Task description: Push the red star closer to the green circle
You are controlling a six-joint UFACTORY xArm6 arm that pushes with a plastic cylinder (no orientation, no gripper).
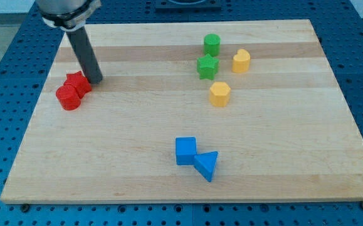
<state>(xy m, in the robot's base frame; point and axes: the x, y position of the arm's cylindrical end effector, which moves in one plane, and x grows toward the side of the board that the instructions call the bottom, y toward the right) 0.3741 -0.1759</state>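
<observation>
No claw; tip (96,80) is sitting right of red star (78,82), toward green circle (212,44). Pushing here risks driving the star away.

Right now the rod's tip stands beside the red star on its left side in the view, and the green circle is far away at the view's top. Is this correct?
Not quite: the camera view shows my tip beside the red star on its right side, not its left. The rest is correct: the green circle is far away at the view's top.
</observation>
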